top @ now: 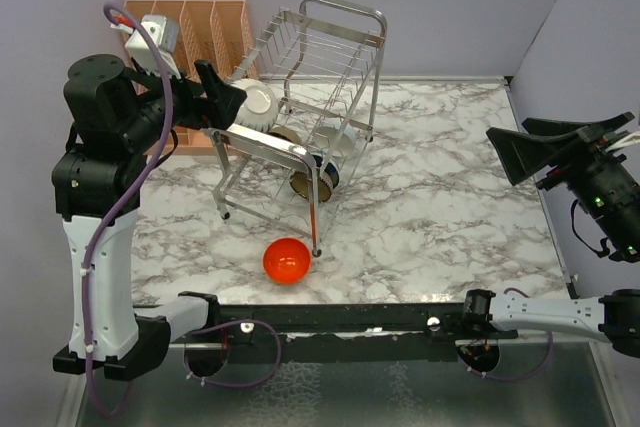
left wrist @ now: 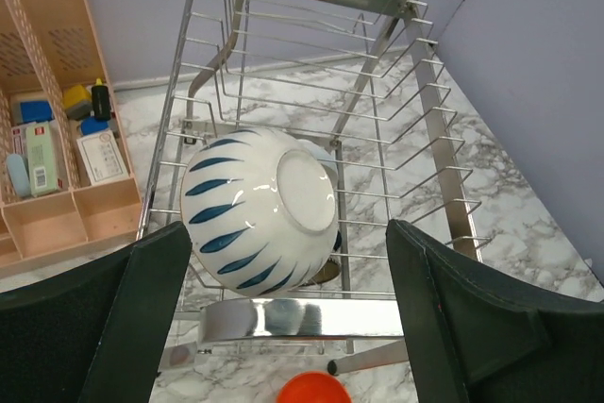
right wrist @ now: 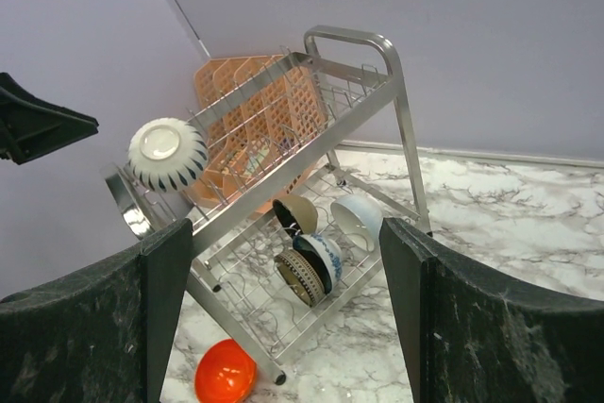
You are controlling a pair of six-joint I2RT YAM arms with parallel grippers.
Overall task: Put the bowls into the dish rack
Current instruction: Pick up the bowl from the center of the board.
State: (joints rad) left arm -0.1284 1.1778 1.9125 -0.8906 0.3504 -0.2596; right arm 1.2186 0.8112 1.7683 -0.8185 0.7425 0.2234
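The steel dish rack [top: 330, 57] stands at the back centre. A white bowl with blue stripes [left wrist: 260, 209] lies bottom-up on the near end of its upper tier. My left gripper [top: 222, 97] is open just short of it, one finger on each side [left wrist: 291, 261], apart from the bowl. The lower tier holds several bowls on edge: a beige one [right wrist: 294, 214], a white one [right wrist: 357, 219], a blue-patterned one [right wrist: 319, 254] and a dark brown one [right wrist: 297, 277]. The red-orange bowl [top: 286, 260] sits on the table by the rack's front leg. My right gripper [top: 515, 152] is open and empty at the far right.
A peach plastic organiser [top: 190, 27] with small items stands behind the rack at the back left, also in the left wrist view [left wrist: 57, 214]. Purple walls close the back and right. A black bar [top: 330, 319] runs along the near table edge.
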